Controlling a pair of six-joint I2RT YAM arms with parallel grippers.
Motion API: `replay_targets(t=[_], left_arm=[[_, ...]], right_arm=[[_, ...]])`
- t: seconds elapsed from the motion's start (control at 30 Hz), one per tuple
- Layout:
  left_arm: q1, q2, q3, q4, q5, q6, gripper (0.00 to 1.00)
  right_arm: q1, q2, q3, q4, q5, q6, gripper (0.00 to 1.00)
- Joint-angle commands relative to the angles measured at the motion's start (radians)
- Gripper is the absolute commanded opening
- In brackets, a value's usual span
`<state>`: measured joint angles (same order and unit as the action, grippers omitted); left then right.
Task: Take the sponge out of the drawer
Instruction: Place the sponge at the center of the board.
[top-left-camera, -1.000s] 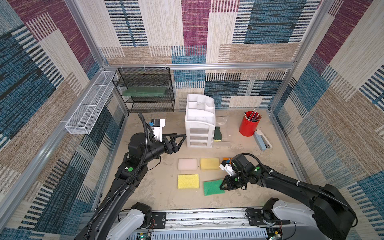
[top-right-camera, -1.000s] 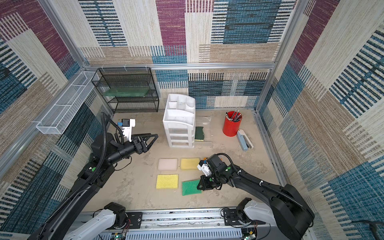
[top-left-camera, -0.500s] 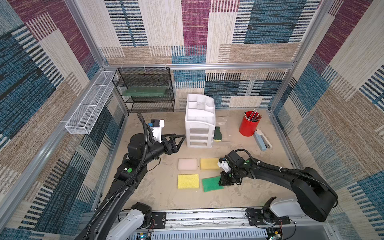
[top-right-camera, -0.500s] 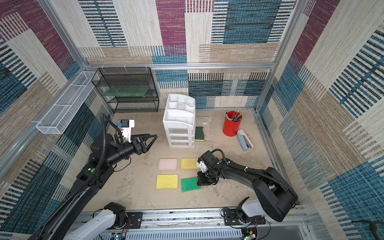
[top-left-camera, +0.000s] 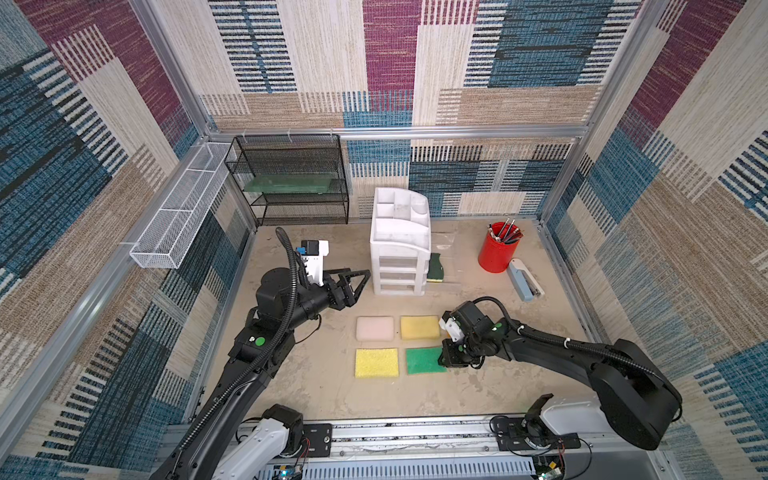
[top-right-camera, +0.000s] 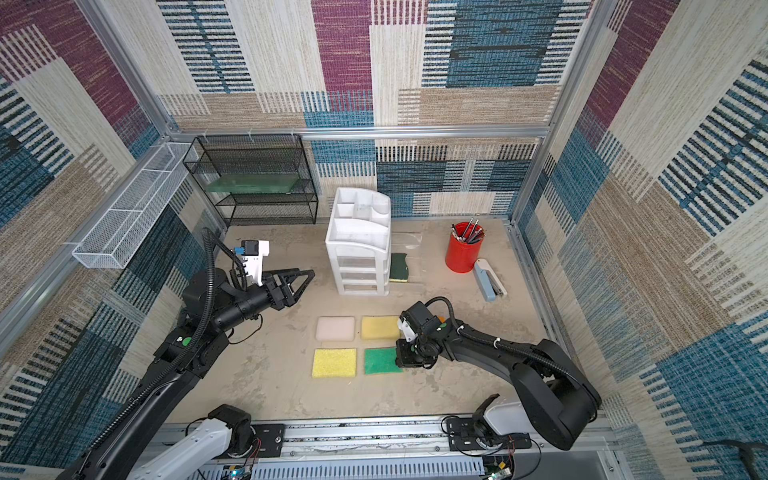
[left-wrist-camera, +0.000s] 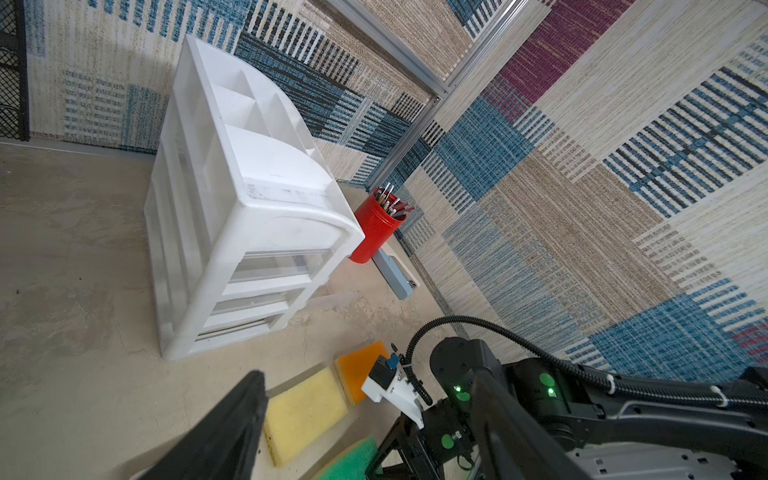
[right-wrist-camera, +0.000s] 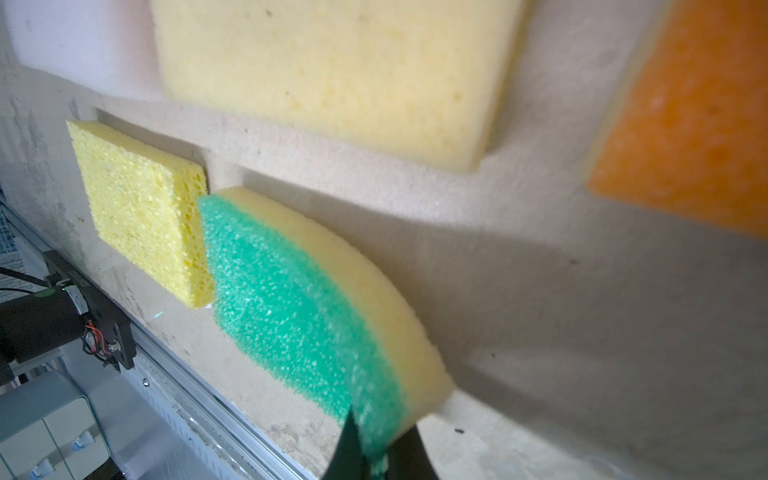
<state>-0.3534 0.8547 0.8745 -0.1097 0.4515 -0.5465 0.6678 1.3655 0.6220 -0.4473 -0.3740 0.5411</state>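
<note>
My right jaws (right-wrist-camera: 374, 449) were pinched on one edge of the green sponge (top-left-camera: 424, 360), low over the surface among the other sponges (top-left-camera: 376, 362), well outside the drawer (top-left-camera: 400, 266). Only letting go seemed left. My left jaws (top-left-camera: 360, 279) stood wide, empty.

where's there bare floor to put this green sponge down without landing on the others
Bare floor lies between the sponges and the front rail, and between the left gripper and the pink sponge. It is crowded where the green sponge, pinched in the right gripper, hangs beside the yellow sponge and the tan sponge.
</note>
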Motion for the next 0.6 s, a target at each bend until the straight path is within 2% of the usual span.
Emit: replay_targets(t=[0.0, 0.17, 0.57], left_arm=[[0.001, -0.008, -0.002, 0.005, 0.003, 0.029, 0.8], [0.001, -0.008, -0.008, 0.008, 0.001, 0.031, 0.8], [0.0, -0.01, -0.005, 0.008, -0.002, 0.039, 0.8]], right_arm=[[0.009, 0.013, 0.001, 0.038, 0.014, 0.023, 0.04], [0.022, 0.013, 0.004, 0.066, -0.007, 0.044, 0.05], [0.027, 0.02, 0.042, 0.002, 0.029, 0.015, 0.11]])
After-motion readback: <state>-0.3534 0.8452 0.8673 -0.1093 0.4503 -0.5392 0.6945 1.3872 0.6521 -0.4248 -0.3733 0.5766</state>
